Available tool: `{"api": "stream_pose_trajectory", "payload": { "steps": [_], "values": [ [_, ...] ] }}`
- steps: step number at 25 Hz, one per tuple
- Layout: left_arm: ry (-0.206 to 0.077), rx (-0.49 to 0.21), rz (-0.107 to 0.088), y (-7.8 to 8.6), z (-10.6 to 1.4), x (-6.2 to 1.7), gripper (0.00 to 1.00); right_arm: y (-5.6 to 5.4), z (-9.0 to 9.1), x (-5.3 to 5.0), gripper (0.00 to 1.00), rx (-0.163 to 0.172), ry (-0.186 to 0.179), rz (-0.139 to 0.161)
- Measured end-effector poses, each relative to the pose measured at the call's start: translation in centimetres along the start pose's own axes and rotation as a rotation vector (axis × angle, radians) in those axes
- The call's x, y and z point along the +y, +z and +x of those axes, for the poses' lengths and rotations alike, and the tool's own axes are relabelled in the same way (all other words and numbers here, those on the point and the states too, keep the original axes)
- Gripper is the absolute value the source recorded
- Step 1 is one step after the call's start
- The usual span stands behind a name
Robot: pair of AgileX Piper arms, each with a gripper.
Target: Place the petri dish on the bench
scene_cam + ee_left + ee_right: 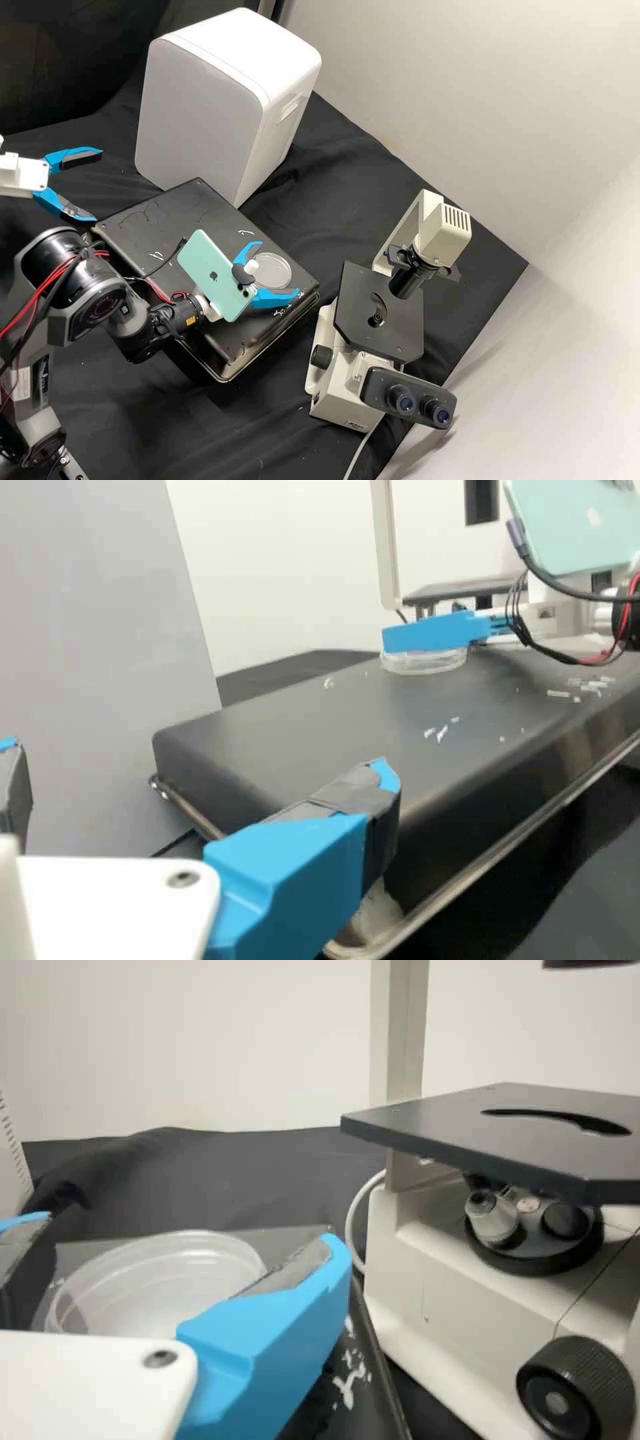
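Nearest us, our right tool point(279, 267) is spread wide, one blue finger on each side of the clear dish point(150, 1285); we cannot tell whether either touches it. That dish sits on a black tray point(167, 220), at the corner facing the microscope point(380, 320). Our left tool point(95, 185), also spread and holding nothing, hovers by the tray's opposite corner, near a white box point(220, 100) on the desk point(347, 180).

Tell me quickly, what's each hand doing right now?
Left hand: open, empty.
Right hand: open, straddling the petri dish on the black tray.
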Motion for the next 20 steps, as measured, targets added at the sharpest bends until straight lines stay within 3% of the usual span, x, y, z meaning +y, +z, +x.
{"api": "stream_pose_trajectory", "payload": {
  "steps": [3,5,7,9,13,20],
  "values": [
    [0.044,0.003,0.006,-0.1,-0.3,0.80,1.00,-0.2,-0.3,0.2,1.00,0.002,0.011,0.006],
    [0.076,0.008,0.011,-0.2,-0.5,1.35,1.00,0.0,-0.4,0.4,1.00,-0.005,0.016,0.030],
    [0.094,0.016,0.001,-0.3,-0.7,1.67,1.00,0.0,-0.6,0.4,1.00,-0.007,0.019,0.042],
    [0.097,0.019,-0.021,-0.4,-0.7,1.71,1.00,-0.1,-0.7,0.6,1.00,-0.004,0.022,0.042],
    [0.099,0.031,-0.042,-0.5,-0.7,1.73,1.00,-0.1,-1.0,0.6,1.00,-0.004,0.021,0.042],
    [0.100,0.033,-0.043,-0.5,-0.7,1.73,1.00,-0.2,-1.5,0.7,1.00,-0.002,0.023,0.053]
  ]
}}
